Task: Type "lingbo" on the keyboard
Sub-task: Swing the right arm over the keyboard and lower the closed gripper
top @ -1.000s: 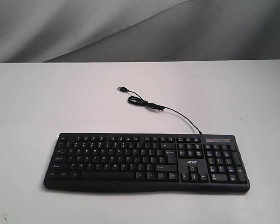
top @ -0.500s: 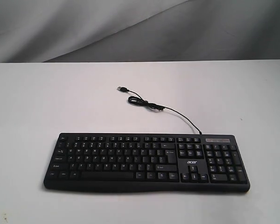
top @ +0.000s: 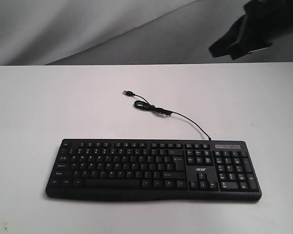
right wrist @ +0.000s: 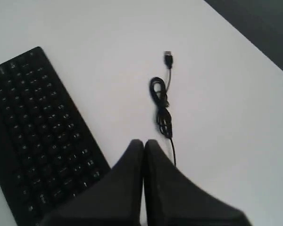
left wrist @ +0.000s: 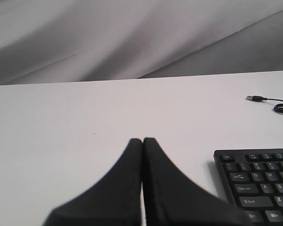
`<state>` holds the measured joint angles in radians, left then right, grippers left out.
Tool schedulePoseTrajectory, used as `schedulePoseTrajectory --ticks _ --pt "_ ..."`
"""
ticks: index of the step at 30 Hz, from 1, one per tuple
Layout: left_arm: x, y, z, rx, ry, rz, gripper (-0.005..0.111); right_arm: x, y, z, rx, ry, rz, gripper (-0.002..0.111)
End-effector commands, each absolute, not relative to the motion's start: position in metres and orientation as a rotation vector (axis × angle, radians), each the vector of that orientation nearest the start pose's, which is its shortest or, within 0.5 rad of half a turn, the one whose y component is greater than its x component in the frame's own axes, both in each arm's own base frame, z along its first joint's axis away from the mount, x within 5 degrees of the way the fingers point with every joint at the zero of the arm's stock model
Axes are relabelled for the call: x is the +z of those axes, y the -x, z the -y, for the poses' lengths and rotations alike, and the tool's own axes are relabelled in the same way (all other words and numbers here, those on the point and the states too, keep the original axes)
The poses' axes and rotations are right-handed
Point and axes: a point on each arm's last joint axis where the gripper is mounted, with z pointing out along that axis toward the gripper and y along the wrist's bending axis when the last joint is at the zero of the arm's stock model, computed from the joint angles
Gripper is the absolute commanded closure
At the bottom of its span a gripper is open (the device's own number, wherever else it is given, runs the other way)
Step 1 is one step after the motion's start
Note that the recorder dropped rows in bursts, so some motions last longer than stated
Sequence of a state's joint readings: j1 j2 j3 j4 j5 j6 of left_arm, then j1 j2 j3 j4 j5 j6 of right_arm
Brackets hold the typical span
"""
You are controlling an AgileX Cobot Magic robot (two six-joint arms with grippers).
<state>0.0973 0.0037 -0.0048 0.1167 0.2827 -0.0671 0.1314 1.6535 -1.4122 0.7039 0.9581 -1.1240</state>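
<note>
Pressing its two black fingers flat together, the right tool (right wrist: 143, 141) is closed on nothing and hangs high over the white counter (right wrist: 226, 117), looking steeply down. Beneath it lie the coiled cable (right wrist: 161, 108) and its USB plug (right wrist: 168, 57). Beside them is one end of the keyboard (right wrist: 37, 141), its legends blurred. The left tool (left wrist: 142, 140) is likewise closed and empty, its fingers meeting along one seam. It is held low and nearly level over bare counter, apart from the keyboard's Caps Lock and Shift corner.

The exterior view shows the right arm (top: 249, 31) only as a dark, blurred shape at 1 o'clock, against the grey cloth backdrop (top: 88, 29); its tool points down to the left there. That view alone shows the whole keyboard, lying flat toward 6 o'clock on the counter with its number pad at the 3 o'clock end and a small acer logo above the arrow keys. The cable leaves the far edge near the number pad and runs toward 11 o'clock to a small coil, with the plug just beyond. Only the wrist views show clearly how the fingers stand.
</note>
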Motion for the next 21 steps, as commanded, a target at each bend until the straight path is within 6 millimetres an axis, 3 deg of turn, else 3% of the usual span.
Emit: schedulePoseTrajectory --ticks 1,11,21 --pt "0.189 -0.054 -0.008 0.133 0.073 -1.751 0.106 0.322 -0.346 -0.136 0.432 1.212 -1.988 0.108" --pt "0.189 -0.054 -0.008 0.133 0.073 -1.751 0.106 0.301 -0.328 -0.215 0.481 1.367 -1.882 0.108" --pt "0.189 -0.054 -0.008 0.133 0.073 -1.751 0.106 0.257 -0.310 -0.269 0.571 1.537 -1.897 0.108"
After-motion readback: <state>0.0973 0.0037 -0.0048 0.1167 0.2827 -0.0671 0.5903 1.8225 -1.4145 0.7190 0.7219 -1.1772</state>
